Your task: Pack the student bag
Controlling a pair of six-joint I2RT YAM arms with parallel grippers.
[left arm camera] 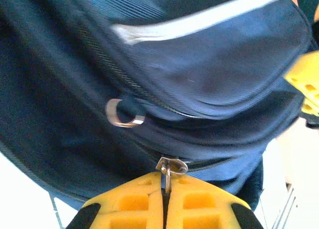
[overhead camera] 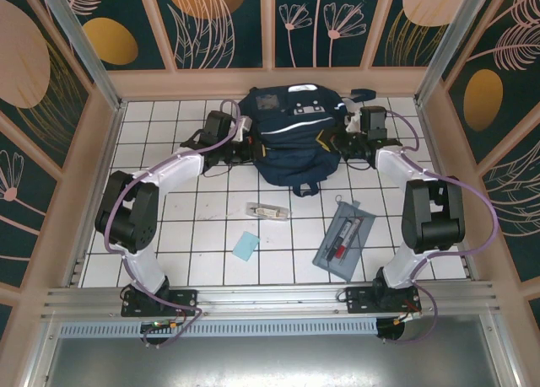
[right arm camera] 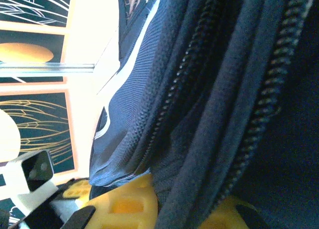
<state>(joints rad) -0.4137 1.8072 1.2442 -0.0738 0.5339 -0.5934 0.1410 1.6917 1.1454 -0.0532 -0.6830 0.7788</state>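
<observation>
Your left gripper has its yellow fingers pressed together on the metal zipper pull of the student bag. Your right gripper looks clamped on a fold of the bag's fabric beside a zipper track, though that view is too tight to be sure. The bag lies at the far middle of the table. It's soft and will sag, so grip pulls or seams, not loose cloth.
</observation>
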